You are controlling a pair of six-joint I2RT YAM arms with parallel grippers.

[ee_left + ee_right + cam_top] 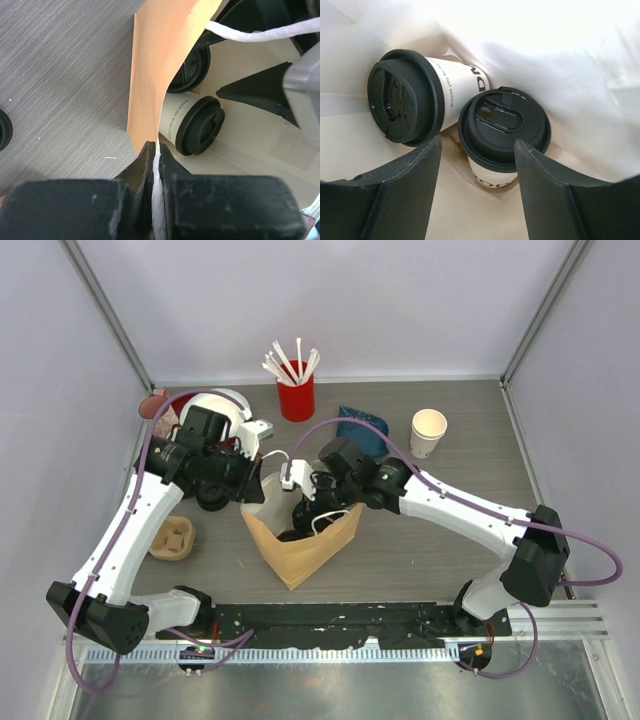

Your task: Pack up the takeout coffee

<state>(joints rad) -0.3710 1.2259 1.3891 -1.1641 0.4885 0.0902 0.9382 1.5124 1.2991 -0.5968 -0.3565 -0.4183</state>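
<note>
Both cups [500, 130] sat in the bag [300, 550], my right claw [476, 150] released above them, left claw [156, 155] clenching its handle [158, 190]. Figured I'd pull right straight up.

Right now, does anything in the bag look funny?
Yes. The tipped cup in the bag leans far over, side showing, beside the other cup, whose lid faces up. No spill shows.
</note>
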